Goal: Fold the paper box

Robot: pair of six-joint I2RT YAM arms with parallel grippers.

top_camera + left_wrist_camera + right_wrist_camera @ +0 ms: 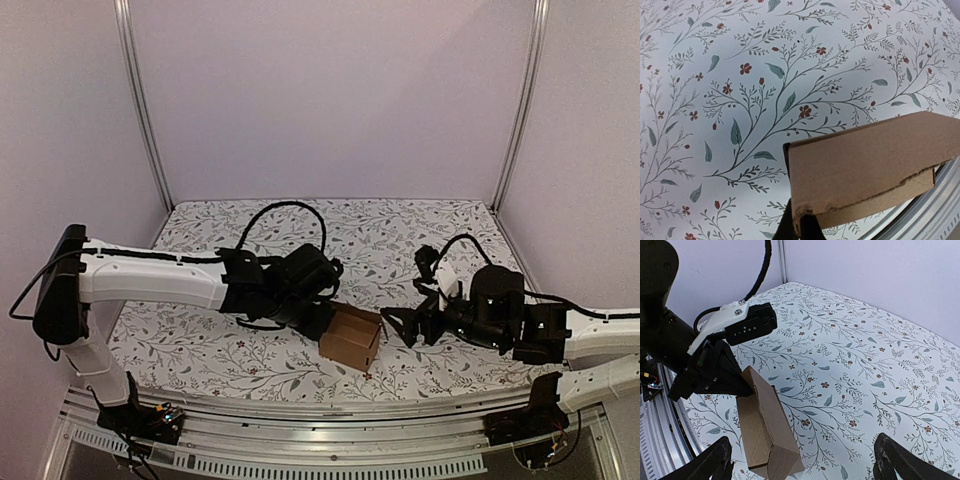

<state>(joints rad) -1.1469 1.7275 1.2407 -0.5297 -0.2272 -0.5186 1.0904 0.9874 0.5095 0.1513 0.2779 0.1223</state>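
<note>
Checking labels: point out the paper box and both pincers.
paper box (350,342), top external view, near side wall.
left pincer (740,384), right wrist view, fingertips at box edge.
right pincer (402,327), top external view, between fingertips.

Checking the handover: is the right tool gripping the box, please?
No, the right tool stands wide open, with the box held by the left tool.

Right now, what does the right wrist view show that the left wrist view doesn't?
Only right wrist: the right gripper open, and the wall. Only left wrist: a close look at a wavy crease along the box's lower flap. Both: the box, the left gripper shut on it, and the floral cloth.
</note>
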